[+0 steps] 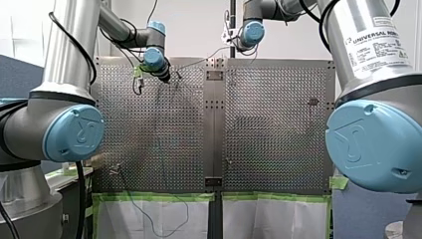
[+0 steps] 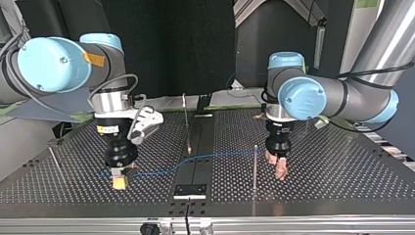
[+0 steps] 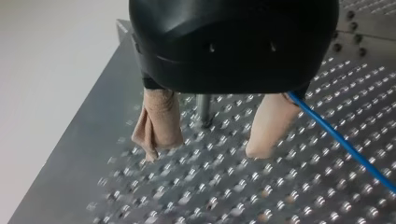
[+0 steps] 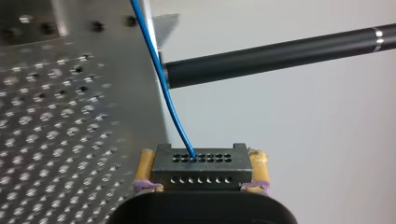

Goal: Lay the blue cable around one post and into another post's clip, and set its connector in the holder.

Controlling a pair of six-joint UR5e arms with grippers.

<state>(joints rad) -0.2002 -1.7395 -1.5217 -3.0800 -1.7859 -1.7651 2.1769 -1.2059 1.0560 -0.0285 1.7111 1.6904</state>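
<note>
In the right wrist view my right gripper (image 4: 201,179) is shut on the black connector (image 4: 201,164), which sits between its yellow pads (image 4: 145,171). The blue cable (image 4: 161,77) leaves the connector's top. In the top view my right gripper (image 2: 119,180) stands low over the table at the left. From there the blue cable (image 2: 195,157) runs across to my left gripper (image 2: 278,167). My left gripper (image 3: 210,142) is open, with beige-padded fingers (image 3: 159,122) just above the plate. The blue cable (image 3: 345,142) passes along the outer side of one finger. A thin post (image 3: 203,109) stands just beyond the gap.
Thin metal posts stand at the top view's middle (image 2: 186,122), right of middle (image 2: 255,166) and far left (image 2: 55,159). A small black block (image 2: 190,190) sits at the near edge on the centre strip. A black rod (image 4: 280,51) crosses beyond the table's edge (image 4: 156,107).
</note>
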